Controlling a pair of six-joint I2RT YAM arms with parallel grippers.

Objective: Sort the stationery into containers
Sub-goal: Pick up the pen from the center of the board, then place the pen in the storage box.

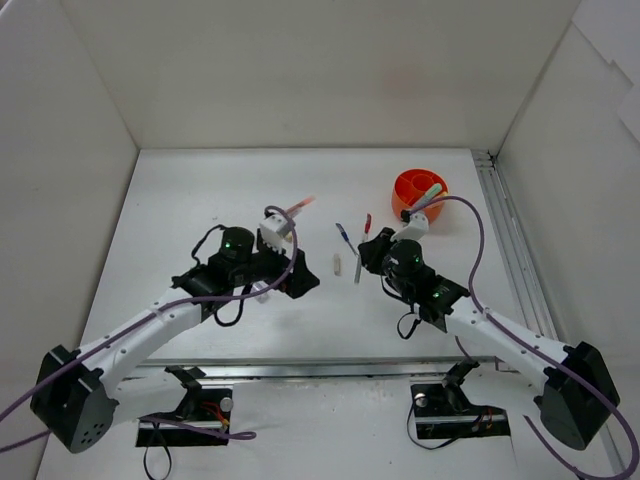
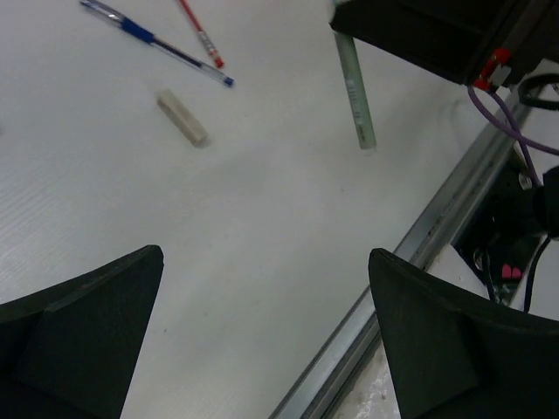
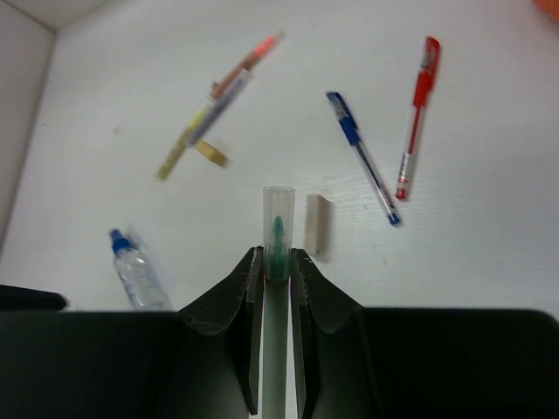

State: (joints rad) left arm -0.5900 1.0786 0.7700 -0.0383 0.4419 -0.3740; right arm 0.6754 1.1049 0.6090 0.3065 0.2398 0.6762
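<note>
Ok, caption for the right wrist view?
Right jaws shut on a green clear-capped marker, beige stub beside it, blue pen and red pen beyond.

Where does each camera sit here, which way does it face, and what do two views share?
Top external: above and behind the bases, looking down on the table and orange pot; both arms show.
Left wrist: on the left arm, looking down past the open left gripper at the blue pen, red pen, beige stub.
Right wrist: looking along the right gripper, shut on a green highlighter.
Shared: both wrist views show those pens and stub.
</note>
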